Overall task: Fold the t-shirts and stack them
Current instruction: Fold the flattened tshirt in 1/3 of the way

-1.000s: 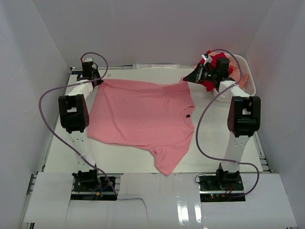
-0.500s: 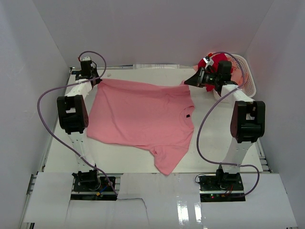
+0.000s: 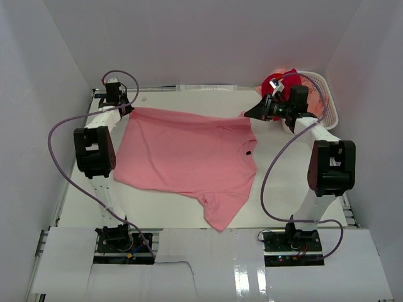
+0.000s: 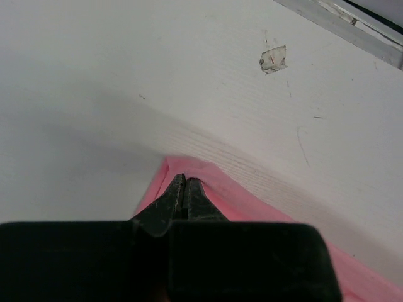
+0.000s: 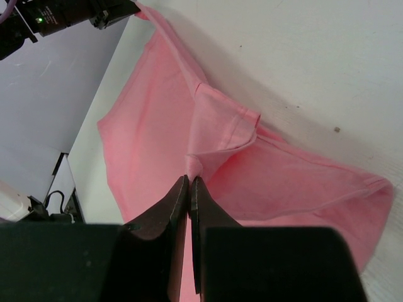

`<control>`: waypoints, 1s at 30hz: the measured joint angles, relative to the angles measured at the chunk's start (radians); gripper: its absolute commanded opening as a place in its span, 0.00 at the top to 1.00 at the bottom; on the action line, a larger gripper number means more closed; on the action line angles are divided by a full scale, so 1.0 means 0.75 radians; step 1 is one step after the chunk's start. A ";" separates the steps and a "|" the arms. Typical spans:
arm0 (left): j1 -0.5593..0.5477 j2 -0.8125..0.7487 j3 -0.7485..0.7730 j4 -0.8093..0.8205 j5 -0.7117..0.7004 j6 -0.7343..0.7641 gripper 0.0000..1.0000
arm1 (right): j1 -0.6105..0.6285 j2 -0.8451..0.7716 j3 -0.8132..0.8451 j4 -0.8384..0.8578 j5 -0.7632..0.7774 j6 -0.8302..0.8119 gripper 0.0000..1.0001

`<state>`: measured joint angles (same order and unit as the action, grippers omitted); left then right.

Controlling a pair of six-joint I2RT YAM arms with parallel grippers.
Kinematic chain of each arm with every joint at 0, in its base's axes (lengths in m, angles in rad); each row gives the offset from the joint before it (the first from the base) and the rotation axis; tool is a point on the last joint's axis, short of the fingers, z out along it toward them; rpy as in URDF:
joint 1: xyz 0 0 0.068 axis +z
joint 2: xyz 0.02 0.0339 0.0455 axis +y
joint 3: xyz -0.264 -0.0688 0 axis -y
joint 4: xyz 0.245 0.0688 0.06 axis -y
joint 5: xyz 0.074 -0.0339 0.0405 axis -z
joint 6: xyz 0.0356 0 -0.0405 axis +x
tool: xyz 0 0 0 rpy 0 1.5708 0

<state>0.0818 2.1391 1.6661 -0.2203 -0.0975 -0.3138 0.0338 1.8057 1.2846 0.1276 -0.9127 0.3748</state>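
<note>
The pink t-shirt [image 3: 189,157] lies spread open on the table [image 3: 283,189], with its collar end toward the right and one sleeve pointing at the near edge. Its far edge is drawn taut between the two arms.

The left jaws are shut tight on the far-left corner of the cloth; the left wrist view shows the tips pressed together with a pink corner pinched between them. The right jaws are likewise closed, gripping a bunched bit of the same shirt beside its far sleeve, at the far-right corner.

A deep red t-shirt [image 3: 277,80] is heaped at the white lattice basket [image 3: 327,100] in the far right corner, behind the right arm [image 3: 330,167]. Whether another, paler shirt lies under it is too small to tell.

The task looks to be near its beginning. The pink shirt shows no fold yet and seems only to be getting stretched flat, nothing is stacked, and the red shirt is untouched. Every fold and the whole stack are left to do.
</note>
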 measured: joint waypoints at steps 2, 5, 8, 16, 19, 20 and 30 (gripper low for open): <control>0.001 -0.012 -0.020 -0.005 -0.001 -0.007 1.00 | 0.000 -0.025 -0.036 -0.001 0.007 -0.009 0.92; 0.002 -0.043 -0.058 -0.013 -0.001 -0.018 1.00 | 0.000 -0.052 -0.072 -0.013 0.019 -0.024 0.92; 0.002 -0.069 -0.083 -0.016 -0.007 -0.024 1.00 | 0.000 -0.075 -0.106 -0.023 0.027 -0.032 0.92; 0.005 -0.120 -0.132 -0.018 -0.025 -0.024 1.00 | 0.005 -0.127 -0.182 -0.037 0.040 -0.056 0.92; 0.006 -0.140 -0.139 -0.027 -0.036 -0.022 1.00 | 0.018 -0.155 -0.209 -0.049 0.055 -0.064 0.92; 0.006 -0.144 -0.139 -0.027 -0.040 -0.022 1.00 | 0.023 -0.164 -0.217 -0.055 0.060 -0.067 0.92; 0.015 -0.183 -0.217 -0.041 -0.060 -0.037 1.00 | 0.083 -0.242 -0.305 -0.109 0.106 -0.108 0.92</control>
<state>0.0933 2.0018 1.5036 -0.2512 -0.1421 -0.3412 0.0959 1.6245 1.0557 0.0456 -0.8330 0.2935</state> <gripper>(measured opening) 0.027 0.086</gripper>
